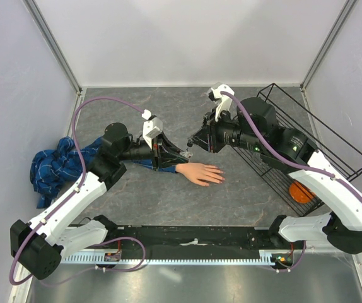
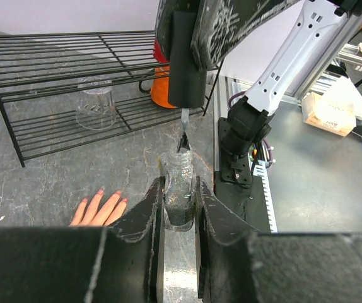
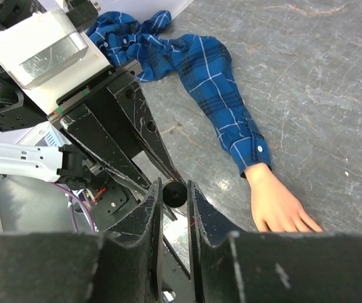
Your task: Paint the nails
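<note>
The pale mannequin hand [image 1: 201, 173] lies palm down mid-table, at the end of a blue plaid sleeve [image 1: 55, 165]. Its nails [image 2: 123, 201] look pink-red in the left wrist view; in the right wrist view the hand [image 3: 275, 205] shows but its fingertips are hidden. My left gripper [image 1: 168, 151] is shut on a small glass polish bottle [image 2: 178, 170], held well above the table near the hand's wrist end. My right gripper [image 1: 192, 144] is shut on the black cap [image 3: 174, 194], and its brush [image 2: 184, 132] points down at the bottle's mouth.
A black wire rack [image 1: 307, 139] stands at the right, with an orange object [image 1: 302, 192] and a clear glass cup [image 2: 96, 107] on it. The bunched shirt lies at the far left. Grey walls close in the table.
</note>
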Controlling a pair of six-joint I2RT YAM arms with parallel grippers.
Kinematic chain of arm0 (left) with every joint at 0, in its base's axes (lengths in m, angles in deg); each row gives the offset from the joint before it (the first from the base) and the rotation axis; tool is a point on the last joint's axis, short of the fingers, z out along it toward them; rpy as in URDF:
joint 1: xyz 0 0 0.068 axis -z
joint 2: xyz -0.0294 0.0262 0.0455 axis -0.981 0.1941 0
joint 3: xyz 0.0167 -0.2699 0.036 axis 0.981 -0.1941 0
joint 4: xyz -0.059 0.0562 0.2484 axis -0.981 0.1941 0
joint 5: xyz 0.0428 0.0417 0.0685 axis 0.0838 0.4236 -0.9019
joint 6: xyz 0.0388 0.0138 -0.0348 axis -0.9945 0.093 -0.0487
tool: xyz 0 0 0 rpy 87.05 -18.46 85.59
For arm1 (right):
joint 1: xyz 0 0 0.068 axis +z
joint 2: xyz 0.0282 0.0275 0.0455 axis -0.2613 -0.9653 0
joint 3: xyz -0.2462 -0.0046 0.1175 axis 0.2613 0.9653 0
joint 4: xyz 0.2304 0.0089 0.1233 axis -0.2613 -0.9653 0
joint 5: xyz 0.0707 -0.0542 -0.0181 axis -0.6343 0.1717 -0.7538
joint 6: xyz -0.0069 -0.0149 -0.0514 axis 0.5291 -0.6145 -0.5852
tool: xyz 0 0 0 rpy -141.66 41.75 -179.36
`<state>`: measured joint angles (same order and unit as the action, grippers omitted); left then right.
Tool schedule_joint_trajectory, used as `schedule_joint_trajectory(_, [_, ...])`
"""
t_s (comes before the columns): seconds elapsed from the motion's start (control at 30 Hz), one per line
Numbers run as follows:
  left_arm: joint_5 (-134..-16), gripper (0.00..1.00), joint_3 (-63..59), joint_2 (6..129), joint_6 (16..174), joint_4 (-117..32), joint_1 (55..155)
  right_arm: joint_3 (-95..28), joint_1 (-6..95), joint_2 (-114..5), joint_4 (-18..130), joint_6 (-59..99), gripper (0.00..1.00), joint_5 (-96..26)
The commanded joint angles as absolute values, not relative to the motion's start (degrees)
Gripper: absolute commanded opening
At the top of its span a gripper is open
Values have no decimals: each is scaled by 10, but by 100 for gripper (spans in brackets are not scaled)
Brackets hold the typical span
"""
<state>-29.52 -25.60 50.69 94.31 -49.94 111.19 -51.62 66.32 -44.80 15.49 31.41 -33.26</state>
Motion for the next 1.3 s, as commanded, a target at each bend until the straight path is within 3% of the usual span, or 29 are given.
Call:
schedule_joint_trajectory(0.0, [-297, 2, -233, 505, 924, -512, 1114, -508, 666, -445, 172, 315, 0, -337])
schedule_joint_trajectory(1.27, [-301, 2, -234, 503, 924, -512, 1115, -444, 672, -431, 194, 322, 0, -343])
